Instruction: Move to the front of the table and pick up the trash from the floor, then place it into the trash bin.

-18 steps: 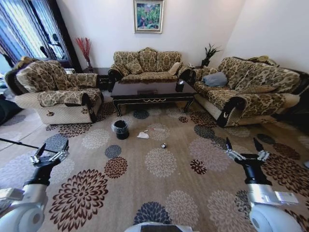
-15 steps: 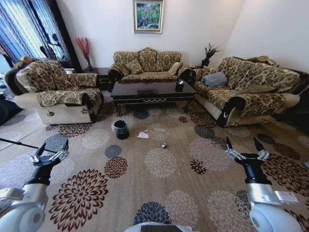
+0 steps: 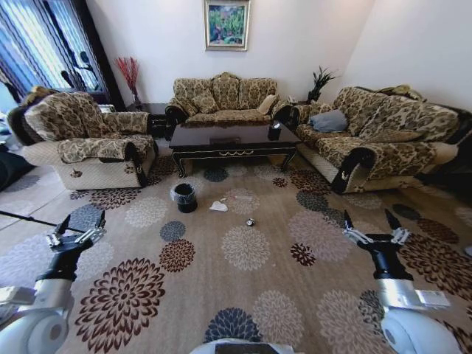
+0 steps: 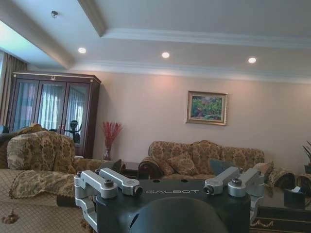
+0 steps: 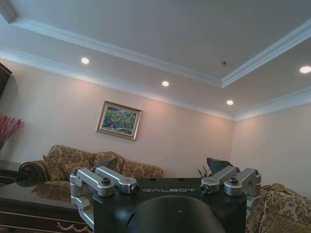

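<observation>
The dark wood table (image 3: 232,138) stands far ahead between the sofas, on the patterned carpet floor (image 3: 243,280). In front of it sits the black trash bin (image 3: 184,197) with its clear liner. To the bin's right lies the trash: a white tissue (image 3: 218,206), a thin clear bottle (image 3: 236,198) and a small black-and-white scrap (image 3: 250,222). My left gripper (image 3: 80,225) is raised at the near left, open and holding nothing. My right gripper (image 3: 370,224) is raised at the near right, open as well. Both are far from the trash.
A patterned armchair (image 3: 81,140) stands at the left, a sofa (image 3: 225,97) behind the table, another sofa (image 3: 376,136) at the right. A dark box (image 3: 274,132) rests on the table. Open carpet lies between me and the trash.
The right gripper has shifted very slightly downward. Everything else looks the same.
</observation>
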You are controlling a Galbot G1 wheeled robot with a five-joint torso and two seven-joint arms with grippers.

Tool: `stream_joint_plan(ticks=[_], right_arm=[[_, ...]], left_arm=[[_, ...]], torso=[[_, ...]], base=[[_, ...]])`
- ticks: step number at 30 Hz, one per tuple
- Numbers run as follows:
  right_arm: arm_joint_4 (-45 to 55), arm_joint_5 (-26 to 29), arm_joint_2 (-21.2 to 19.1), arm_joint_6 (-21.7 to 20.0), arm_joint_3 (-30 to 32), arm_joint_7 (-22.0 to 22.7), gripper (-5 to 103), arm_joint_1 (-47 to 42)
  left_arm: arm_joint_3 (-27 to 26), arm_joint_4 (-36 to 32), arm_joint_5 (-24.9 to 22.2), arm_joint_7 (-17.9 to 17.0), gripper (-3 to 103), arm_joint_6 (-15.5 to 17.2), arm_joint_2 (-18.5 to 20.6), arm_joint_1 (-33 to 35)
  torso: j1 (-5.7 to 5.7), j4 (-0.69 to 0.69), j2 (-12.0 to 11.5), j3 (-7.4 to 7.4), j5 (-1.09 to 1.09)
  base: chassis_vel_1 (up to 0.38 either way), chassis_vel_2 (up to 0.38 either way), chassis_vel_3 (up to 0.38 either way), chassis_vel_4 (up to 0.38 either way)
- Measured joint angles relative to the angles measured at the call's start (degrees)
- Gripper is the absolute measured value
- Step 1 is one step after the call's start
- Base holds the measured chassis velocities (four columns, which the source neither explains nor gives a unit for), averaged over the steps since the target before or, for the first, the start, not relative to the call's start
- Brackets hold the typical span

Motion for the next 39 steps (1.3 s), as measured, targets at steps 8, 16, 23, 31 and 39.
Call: stream_joint_plan(ticks=[8,16,23,31,39], right_arm=[[-0.7,0.2,-0.4,0.1,-0.1,0.0,100,0.5],[-1.3,0.3,-0.5,0.2,-0.4,0.0,100,0.9],[-1.5,0.4,-0.5,0.3,-0.5,0.0,100,1.2],[-1.9,0.4,-0.5,0.3,-0.7,0.0,100,1.5],[-2.0,0.4,-0.3,0.3,-0.7,0.0,100,1.5]], left_arm=[[-0.2,0.1,0.4,0.2,100,-0.9,-0.2,0.0],[0.3,0.0,2.8,0.6,100,-0.9,-1.0,0.4],[0.2,-0.1,3.0,0.6,100,-0.9,-1.1,0.5],[0.2,0.0,3.0,0.9,100,-0.9,-1.2,0.6],[0.2,-0.1,3.1,1.5,100,-1.1,-1.5,0.9]], torso=[[0.00,0.00,0.0,0.00,0.00],[-0.02,0.00,0.0,-0.02,0.00],[-0.63,0.00,-1.4,-0.76,0.00],[-1.91,0.00,-4.2,-2.25,0.00],[-2.95,0.00,-6.4,-3.45,0.00]], base=[[0.000,0.000,0.000,0.000],[0.000,0.000,0.000,0.000],[0.000,0.000,0.000,0.000],[0.000,0.000,0.000,0.000],[0.000,0.000,0.000,0.000]])
